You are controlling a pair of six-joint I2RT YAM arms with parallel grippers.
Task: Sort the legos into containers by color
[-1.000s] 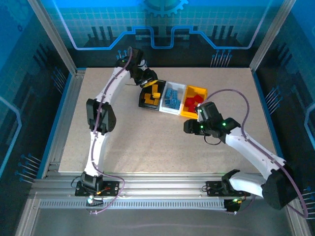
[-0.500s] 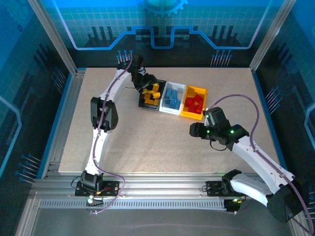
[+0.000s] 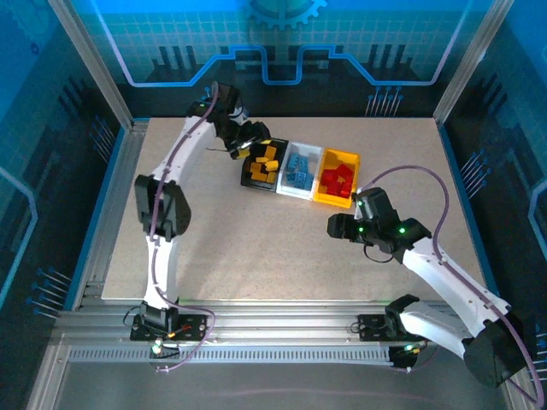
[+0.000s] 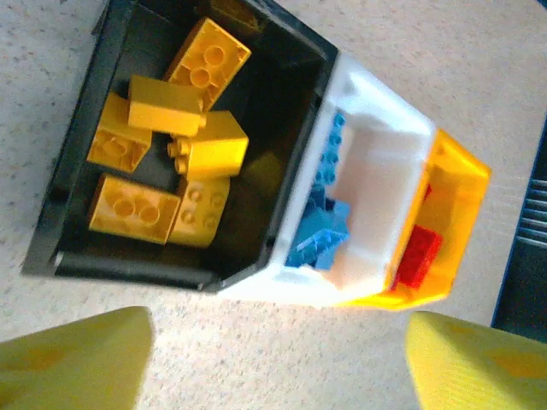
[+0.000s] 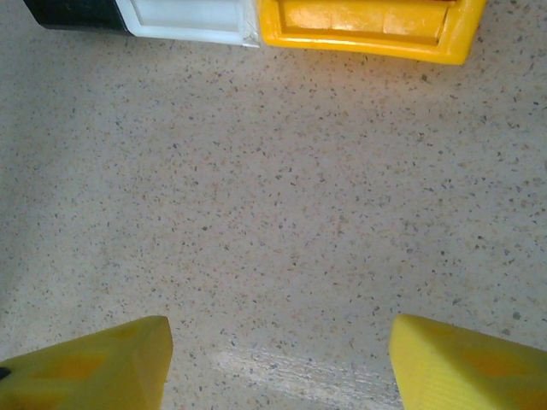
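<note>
Speckled beige board is being used as the table [image 3: 256,248], flat and matte. On it three square, glossy bins are being kept joined in a row: black bin [image 4: 282,111], white bin [image 4: 376,188], yellow bin [image 4: 449,188]. The left gripper [image 4: 278,367] is being held spread and empty above them, the right gripper [image 5: 278,359] likewise over table near the yellow bin. Studded yellow bricks [image 4: 184,145] are being contained in black, blue bricks [image 4: 320,231] in white, red bricks [image 4: 419,256] in yellow. Sorting is being judged finished; only withdrawing the arms is being called for.
</note>
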